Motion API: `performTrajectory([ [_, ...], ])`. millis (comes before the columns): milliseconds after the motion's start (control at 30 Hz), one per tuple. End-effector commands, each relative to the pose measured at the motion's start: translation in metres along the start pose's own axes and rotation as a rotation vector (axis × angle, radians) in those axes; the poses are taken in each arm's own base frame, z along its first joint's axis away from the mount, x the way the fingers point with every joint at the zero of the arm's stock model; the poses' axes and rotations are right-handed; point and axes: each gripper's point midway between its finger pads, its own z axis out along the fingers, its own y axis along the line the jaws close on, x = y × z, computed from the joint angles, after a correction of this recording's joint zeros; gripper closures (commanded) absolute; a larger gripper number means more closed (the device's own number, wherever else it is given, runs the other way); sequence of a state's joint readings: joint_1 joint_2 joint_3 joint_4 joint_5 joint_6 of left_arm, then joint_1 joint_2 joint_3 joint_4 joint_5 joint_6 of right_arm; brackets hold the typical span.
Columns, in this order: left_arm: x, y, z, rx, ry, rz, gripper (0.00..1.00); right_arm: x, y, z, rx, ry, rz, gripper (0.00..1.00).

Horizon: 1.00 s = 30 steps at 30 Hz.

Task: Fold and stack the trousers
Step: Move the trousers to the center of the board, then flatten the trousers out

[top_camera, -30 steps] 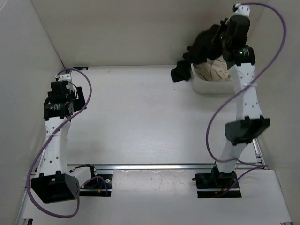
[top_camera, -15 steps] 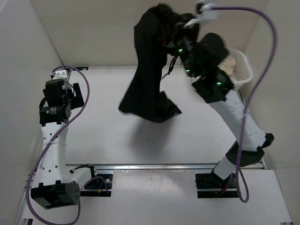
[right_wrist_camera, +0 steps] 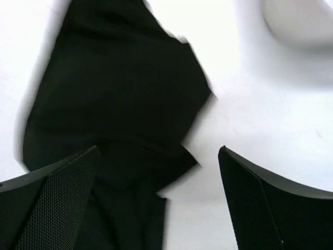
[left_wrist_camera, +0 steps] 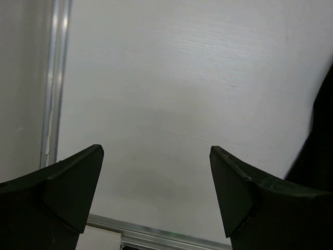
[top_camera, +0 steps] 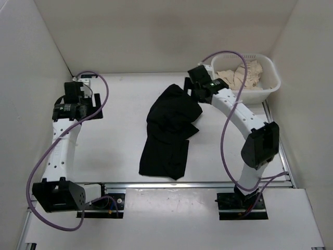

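One black trousers (top_camera: 169,127), soft, crumpled, at centre. One white plastic basket (top_camera: 256,97), 1 o'clock, beige cloth (top_camera: 237,77) inside. Left gripper (left_wrist_camera: 156,151), right gripper (right_wrist_camera: 158,151): jaws wide, empty.

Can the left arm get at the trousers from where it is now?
Probably yes: only bare table lies between the open left gripper and the trousers, with nothing in the way.

The trousers (top_camera: 166,135) are plain black, the basket (top_camera: 274,78) white.

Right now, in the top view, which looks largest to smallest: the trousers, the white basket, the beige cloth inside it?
1. black trousers, spread on the table
2. white basket
3. beige cloth, smaller than the basket holding it
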<state>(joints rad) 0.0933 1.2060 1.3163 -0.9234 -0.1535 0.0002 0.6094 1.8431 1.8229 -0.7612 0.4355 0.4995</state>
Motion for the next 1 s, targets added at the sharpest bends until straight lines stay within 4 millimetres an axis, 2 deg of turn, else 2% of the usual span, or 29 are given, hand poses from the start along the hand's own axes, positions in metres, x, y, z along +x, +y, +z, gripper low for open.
performTrajectory([
  [0,0.019,-0.044,-0.003,0.139,0.101,0.093,0.06,0.004,-0.013,-0.034,-0.121,-0.004,0.059,0.01],
  [33,0.025,-0.065,0.001,0.174,0.127,0.15,0.07,0.027,-0.032,-0.02,-0.092,0.049,0.068,0.01],
  [100,0.037,-0.093,0.003,0.244,0.176,0.218,0.09,0.036,-0.043,-0.016,-0.122,0.062,0.115,0.01],
  [133,0.053,-0.122,0.003,0.31,0.228,0.296,0.1,0.058,-0.057,-0.004,-0.118,0.133,0.146,0.01],
  [200,0.069,-0.159,-0.003,0.424,0.281,0.368,0.1,0.078,-0.074,0.008,-0.101,0.194,0.189,0.01],
  [233,0.085,-0.178,0.003,0.462,0.34,0.413,0.1,0.079,-0.076,0.011,-0.112,0.196,0.202,0.01],
  [267,0.102,-0.205,-0.006,0.531,0.372,0.487,0.1,0.079,-0.073,0.014,-0.14,0.208,0.211,0.01],
  [333,0.123,-0.23,-0.009,0.566,0.416,0.574,0.07,0.071,-0.076,0.022,-0.147,0.185,0.222,0.01],
  [367,0.142,-0.254,-0.01,0.592,0.431,0.662,0.05,0.073,-0.074,0.029,-0.149,0.203,0.221,0.01],
  [400,0.146,-0.266,-0.012,0.594,0.415,0.702,0.03,0.065,-0.076,0.035,-0.146,0.189,0.231,0.01],
  [433,0.159,-0.291,-0.019,0.635,0.404,0.769,0.0,0.053,-0.076,0.046,-0.158,0.189,0.25,0.01],
  [467,0.165,-0.292,-0.014,0.627,0.425,0.777,0.0,0.047,-0.074,0.051,-0.16,0.185,0.251,0.01],
  [500,0.171,-0.315,-0.026,0.68,0.397,0.818,0.0,0.041,-0.075,0.058,-0.165,0.186,0.262,0.01],
  [633,0.203,-0.359,-0.043,0.816,0.469,0.882,0.0,0.02,-0.057,0.09,-0.213,0.207,0.307,0.01],
  [667,0.212,-0.362,-0.042,0.823,0.494,0.894,0.0,0.014,-0.051,0.105,-0.224,0.208,0.308,0.01],
  [733,0.231,-0.36,-0.025,0.769,0.534,0.93,0.0,0.018,-0.045,0.117,-0.214,0.241,0.331,0.01],
  [767,0.234,-0.362,-0.016,0.75,0.523,0.934,0.0,0.032,-0.046,0.132,-0.191,0.288,0.344,0.01],
  [800,0.239,-0.359,-0.008,0.72,0.525,0.944,0.0,0.029,-0.047,0.138,-0.162,0.282,0.374,0.01],
  [833,0.245,-0.349,0.005,0.658,0.528,0.966,0.05,0.038,-0.05,0.15,-0.134,0.3,0.388,0.01],
  [867,0.245,-0.346,0.01,0.634,0.517,0.972,0.11,0.043,-0.052,0.156,-0.116,0.31,0.404,0.01],
  [933,0.25,-0.34,0.02,0.588,0.525,0.99,0.26,0.045,-0.05,0.163,-0.107,0.322,0.428,0.01],
  [967,0.251,-0.334,0.024,0.554,0.521,1.002,0.45,0.055,-0.052,0.17,-0.091,0.353,0.426,0.01],
])
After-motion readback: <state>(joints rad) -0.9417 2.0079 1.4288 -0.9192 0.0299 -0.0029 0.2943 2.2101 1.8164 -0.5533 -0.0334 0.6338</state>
